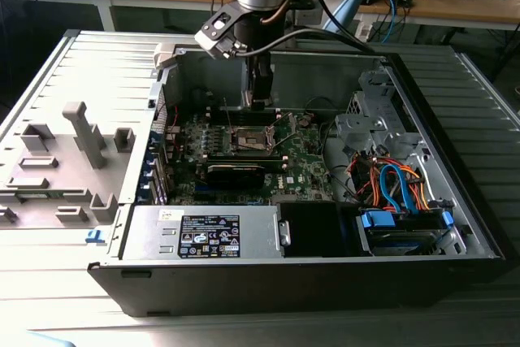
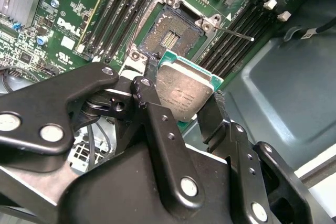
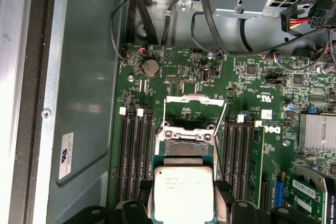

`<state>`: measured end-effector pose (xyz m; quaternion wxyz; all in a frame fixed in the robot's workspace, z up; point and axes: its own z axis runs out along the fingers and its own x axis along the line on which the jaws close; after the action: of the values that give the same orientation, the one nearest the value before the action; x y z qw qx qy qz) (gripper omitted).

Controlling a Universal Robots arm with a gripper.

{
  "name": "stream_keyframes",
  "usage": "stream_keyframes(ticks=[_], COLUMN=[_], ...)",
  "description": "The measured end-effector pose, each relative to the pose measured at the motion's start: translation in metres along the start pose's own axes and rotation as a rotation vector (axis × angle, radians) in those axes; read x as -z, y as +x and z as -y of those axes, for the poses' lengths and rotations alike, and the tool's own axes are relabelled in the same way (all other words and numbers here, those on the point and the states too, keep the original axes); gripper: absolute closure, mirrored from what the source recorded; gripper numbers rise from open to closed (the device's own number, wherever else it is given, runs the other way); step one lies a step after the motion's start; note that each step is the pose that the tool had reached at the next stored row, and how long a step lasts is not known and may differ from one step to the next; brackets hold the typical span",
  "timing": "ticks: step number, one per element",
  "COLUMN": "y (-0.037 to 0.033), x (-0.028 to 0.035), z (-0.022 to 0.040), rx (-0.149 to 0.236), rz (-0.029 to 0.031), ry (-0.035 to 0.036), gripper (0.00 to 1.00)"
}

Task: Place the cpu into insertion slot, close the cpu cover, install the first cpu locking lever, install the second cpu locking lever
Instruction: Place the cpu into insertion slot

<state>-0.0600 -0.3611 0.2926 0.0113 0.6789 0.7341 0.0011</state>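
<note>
Black jointed gripper (image 2: 181,100) links crowd the second wrist view, their two fingers (image 2: 143,88) clamped on opposite edges of the small square cpu (image 2: 185,88), a chip with a dull silver-grey metal top and a green rim. The chip hangs close to the square insertion slot (image 2: 170,34), with its dark frame and brownish-gold pin field, but looks apart from it.

In the first wrist view the thin silvery cpu cover (image 3: 194,99) stands raised beyond the socket, and the thin wire locking levers (image 3: 223,124) stand unlatched beside it. At the upper centre of the exterior view the gripper (image 1: 260,99) sits over the green motherboard (image 1: 305,160) inside the open grey computer case (image 1: 325,71).

As I judge it, no step is finished: seating the chip, closing the cover and setting both levers all remain.

Faint print marks the chip and white lettering marks the board. A white sticker (image 3: 65,156) sits on the case wall, and a label is on the silver power supply (image 1: 207,233) at lower centre of the exterior view. I leave all of this unread.
</note>
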Motion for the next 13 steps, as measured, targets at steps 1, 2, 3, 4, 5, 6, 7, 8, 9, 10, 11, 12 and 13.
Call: stream_keyframes(ticks=[1,2,3,4,5,6,7,8,9,10,11,12,13], y=[0.0000,0.0000,0.0000,0.0000,0.0000,0.0001,0.0000,0.0000,0.0000,0.0001,0.0001,0.0001,0.0001], x=[-0.0003,-0.0006,-0.0007,-0.0008,-0.0009,-0.0016,-0.0020,-0.0022,-0.0024,-0.0029,-0.0031,-0.0034,-0.0035], z=[0.0000,0.0000,0.0000,0.0000,0.0000,0.0000,0.0000,0.0000,0.0000,0.0000,0.0000,0.0001,0.0001], rx=[0.000,0.000,0.000,0.000,0.000,0.000,0.000,0.000,0.000,0.000,0.000,0.000,0.000], rz=[0.0000,-0.0002,0.0000,-0.0001,-0.0001,-0.0004,-0.0001,-0.0001,0.0000,-0.0001,-0.0001,-0.0001,-0.0001], ry=[0.0000,-0.0001,0.0000,-0.0001,-0.0001,-0.0003,-0.0001,-0.0001,0.0000,-0.0001,-0.0001,-0.0001,-0.0001], gripper=[0.45,0.45,0.45,0.45,0.45,0.45,0.45,0.45,0.45,0.45,0.45,0.45,0.45])
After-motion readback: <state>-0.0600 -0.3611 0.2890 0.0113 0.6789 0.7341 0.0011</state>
